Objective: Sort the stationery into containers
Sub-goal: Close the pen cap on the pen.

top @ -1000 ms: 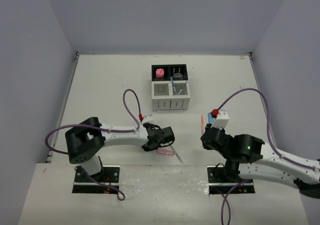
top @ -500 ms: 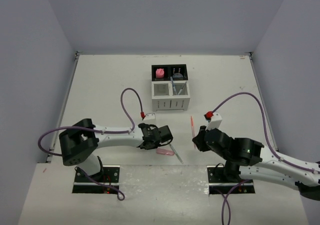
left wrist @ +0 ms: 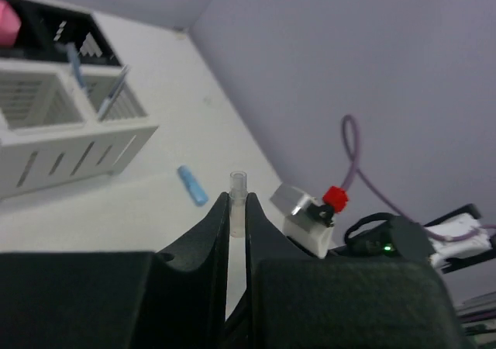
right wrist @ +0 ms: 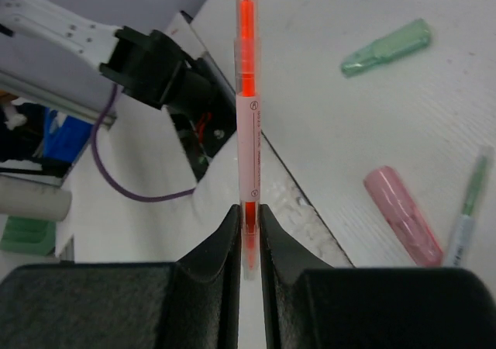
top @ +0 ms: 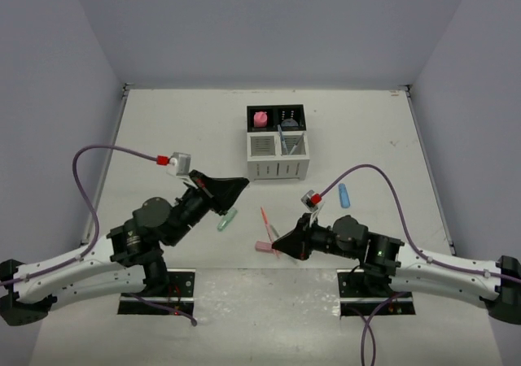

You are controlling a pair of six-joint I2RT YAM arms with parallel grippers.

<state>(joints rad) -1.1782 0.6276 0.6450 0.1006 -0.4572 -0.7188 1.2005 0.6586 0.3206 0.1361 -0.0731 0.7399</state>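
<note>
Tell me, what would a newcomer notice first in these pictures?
The right tool pinches an orange pen at front centre, beside a loose pink marker. To its left, the left tool grips a thin clear pen. Behind them stands the organizer, a pink eraser in its rear left bin.

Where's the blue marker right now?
Top view: the blue marker lies on the table, right of the organizer's white bins and slightly nearer the arms.

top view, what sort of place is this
Probably a robot lab test cell: left arm and right arm bolted to a white table, plain walls boxing it in, a desk organizer and a loose green marker.
</note>
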